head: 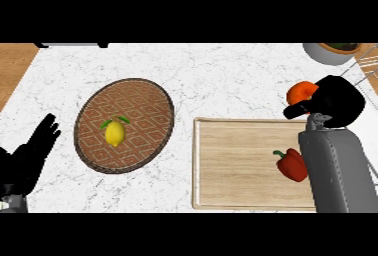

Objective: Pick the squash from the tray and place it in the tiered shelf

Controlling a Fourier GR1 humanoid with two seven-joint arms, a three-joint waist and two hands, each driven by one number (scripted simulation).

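At the far right of the counter, beyond the wooden tray (244,165), I have the right hand (334,102) curled round an orange thing (301,91) that I take to be the squash, thumb and fingers clamped on it, most of it hidden behind the black palm. It sits off the tray's top right corner, lifted clear as far as I can judge, so I count the pick as done. Thin wires (367,70) at the right edge may belong to the tiered shelf, though too little of it shows for me to be sure; the squash is near them but not yet set on any tier, so the placing and the release remain. A red pepper (292,164) lies on the tray beside my right forearm, untouched. The left hand (29,155) rests at the left edge, fingers straight and spread, holding nothing. A lemon (114,133) lies on the woven plate (151,95), apart from the work.
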